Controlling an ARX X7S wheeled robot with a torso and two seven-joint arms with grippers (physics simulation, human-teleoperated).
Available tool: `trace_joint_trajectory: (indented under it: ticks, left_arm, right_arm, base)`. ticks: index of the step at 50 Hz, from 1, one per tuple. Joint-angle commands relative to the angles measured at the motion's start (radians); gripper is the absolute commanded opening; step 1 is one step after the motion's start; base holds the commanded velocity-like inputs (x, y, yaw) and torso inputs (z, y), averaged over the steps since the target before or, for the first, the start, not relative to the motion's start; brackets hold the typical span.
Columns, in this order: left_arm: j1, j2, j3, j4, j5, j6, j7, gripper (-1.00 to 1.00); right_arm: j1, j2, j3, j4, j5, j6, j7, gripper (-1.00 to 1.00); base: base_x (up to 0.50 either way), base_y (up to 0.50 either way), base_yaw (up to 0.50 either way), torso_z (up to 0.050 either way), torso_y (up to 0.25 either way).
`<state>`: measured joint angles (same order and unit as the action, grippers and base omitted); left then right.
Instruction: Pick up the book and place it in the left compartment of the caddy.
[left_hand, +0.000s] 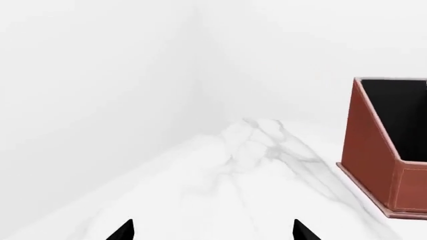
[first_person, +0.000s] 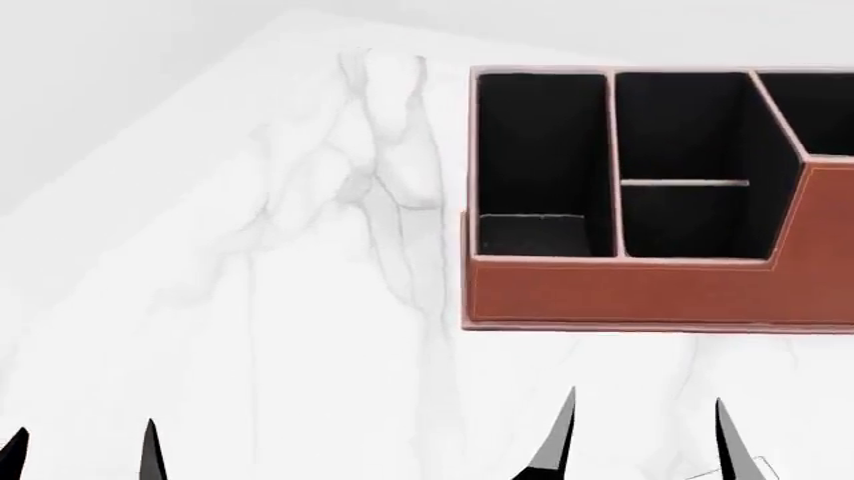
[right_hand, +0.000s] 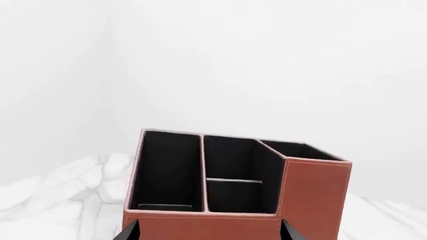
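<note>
The reddish-brown caddy (first_person: 627, 295) stands on the marble table, right of centre in the head view. Its left compartment (first_person: 545, 150) is a long black slot. The book (first_person: 531, 235) is not in that slot; the thin pale-edged strip at the near end is part of the caddy. My right gripper (first_person: 643, 430) hangs open and empty just in front of the caddy's front wall (right_hand: 207, 227). My left gripper (first_person: 80, 452) is open and empty at the near left, well away from the caddy (left_hand: 373, 150).
The white marble tabletop (first_person: 267, 300) runs back to a far corner (first_person: 314, 20), with plain white walls behind. The caddy's middle column is split by a thin crossbar (first_person: 683, 182), and its right side wall slopes (first_person: 827, 220).
</note>
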<state>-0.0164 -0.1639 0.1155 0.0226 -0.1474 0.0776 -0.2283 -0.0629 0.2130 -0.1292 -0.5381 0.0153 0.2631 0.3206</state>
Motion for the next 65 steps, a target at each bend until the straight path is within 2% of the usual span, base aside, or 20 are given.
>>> trace_joint_trajectory:
  ticks: [1, 6, 7, 10, 21, 34, 46, 51, 54, 57, 60, 62, 65]
  left_arm:
    - [-0.004, -0.007, 0.005, -0.002, -0.005, -0.001, -0.008, 1.00]
    - [-0.005, -0.010, 0.008, -0.001, -0.008, -0.003, -0.011, 1.00]
    - [-0.006, -0.010, 0.009, -0.001, -0.008, -0.003, -0.012, 1.00]
    - [-0.006, -0.011, 0.010, -0.001, -0.009, -0.004, -0.013, 1.00]
    - [-0.007, -0.016, 0.014, 0.000, -0.015, -0.005, -0.018, 1.00]
    - [-0.005, -0.022, 0.020, 0.004, -0.023, -0.005, -0.024, 1.00]
    - [-0.005, -0.028, 0.026, 0.004, -0.029, -0.003, -0.030, 1.00]
    - [-0.003, -0.030, 0.027, 0.003, -0.032, 0.000, -0.031, 1.00]
    - [-0.002, -0.032, 0.028, 0.004, -0.034, 0.001, -0.032, 1.00]
    - [-0.001, -0.033, 0.030, 0.003, -0.035, 0.003, -0.033, 1.00]
    - [0.001, -0.035, 0.031, 0.005, -0.037, 0.005, -0.034, 1.00]
    - [0.002, -0.035, 0.032, 0.007, -0.039, 0.004, -0.035, 1.00]
    - [0.003, -0.036, 0.035, 0.007, -0.038, 0.005, -0.037, 1.00]
  right_arm:
    - [-0.005, 0.008, -0.009, -0.019, -0.024, 0.005, 0.020, 1.00]
    - [0.008, 0.014, -0.023, -0.007, -0.027, 0.022, 0.014, 1.00]
    - [0.039, 0.012, -0.068, -0.016, -0.130, 0.159, 0.048, 1.00]
    - [0.034, 0.006, -0.059, -0.006, -0.088, 0.105, 0.038, 1.00]
    - [0.039, 0.010, -0.043, 0.014, -0.030, 0.081, 0.017, 1.00]
    - [0.037, 0.005, -0.027, 0.012, -0.002, 0.080, 0.037, 1.00]
    - [0.026, 0.004, -0.019, 0.023, 0.005, 0.029, 0.060, 1.00]
    - [0.046, -0.038, -0.017, 0.067, -0.031, 0.010, 0.130, 1.00]
    - [0.096, -0.066, -0.082, 0.130, -0.155, 0.051, 0.199, 1.00]
    - [0.118, -0.086, -0.111, 0.180, -0.185, 0.030, 0.233, 1.00]
    - [0.133, -0.139, -0.092, 0.266, -0.222, -0.026, 0.357, 1.00]
    - [0.139, -0.157, -0.098, 0.294, -0.321, -0.008, 0.463, 1.00]
    - [0.132, -0.174, -0.079, 0.308, -0.317, -0.034, 0.531, 1.00]
  base:
    - [-0.12, 0.49, 0.00, 0.000, 0.000]
    - [-0.12, 0.49, 0.00, 0.000, 0.000]
    - [0.03, 0.07, 0.00, 0.000, 0.000]
    - [0.00, 0.00, 0.00, 0.000, 0.000]
    - [0.01, 0.00, 0.00, 0.000, 0.000]
    - [0.45, 0.18, 0.00, 0.000, 0.000]
    - [0.01, 0.00, 0.00, 0.000, 0.001]
    - [0.00, 0.00, 0.00, 0.000, 0.000]
    - [0.00, 0.00, 0.00, 0.000, 0.000]
    - [0.00, 0.00, 0.00, 0.000, 0.000]
    - [0.00, 0.00, 0.00, 0.000, 0.000]
    - [0.00, 0.00, 0.00, 0.000, 0.000]
    - [0.00, 0.00, 0.00, 0.000, 0.000]
